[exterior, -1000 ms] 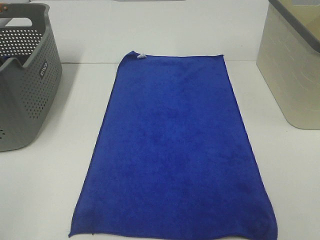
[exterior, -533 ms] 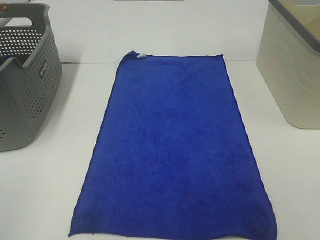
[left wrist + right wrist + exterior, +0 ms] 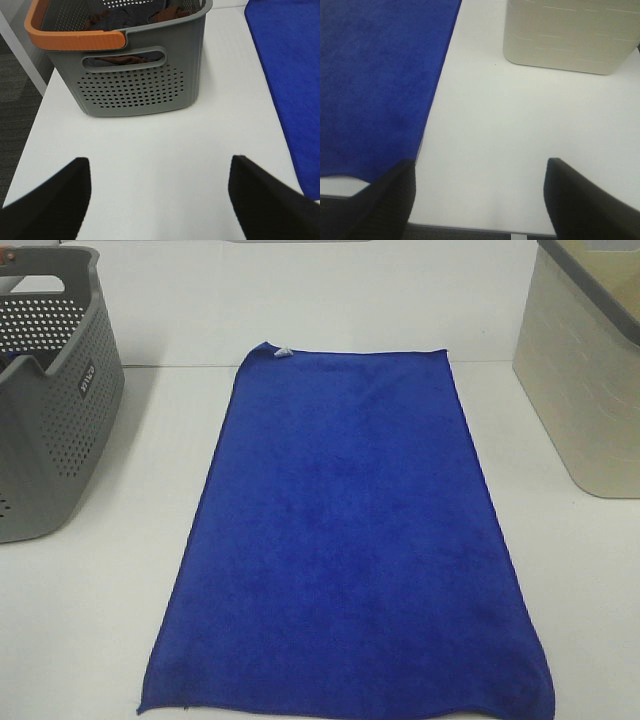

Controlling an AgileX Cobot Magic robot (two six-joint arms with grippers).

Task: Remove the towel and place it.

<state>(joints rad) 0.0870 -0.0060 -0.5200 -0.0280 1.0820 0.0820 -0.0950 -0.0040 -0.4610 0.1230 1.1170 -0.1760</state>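
Note:
The royal-blue towel [image 3: 345, 540] lies spread flat on the white table, long side running from back to front, with a small white tag [image 3: 283, 352] at its far left corner. It also shows in the left wrist view [image 3: 292, 75] and the right wrist view [image 3: 375, 80]. My left gripper [image 3: 160, 200] is open and empty above bare table between the grey basket and the towel's edge. My right gripper [image 3: 477, 200] is open and empty over the table's front edge, beside the towel's near right corner. Neither arm shows in the exterior high view.
A grey perforated basket [image 3: 50, 390] with an orange handle [image 3: 75, 37] stands at the left and holds dark clothes [image 3: 125, 17]. A beige bin [image 3: 585, 380] stands at the right, also in the right wrist view [image 3: 570, 35]. The table's front edge [image 3: 470, 227] is close.

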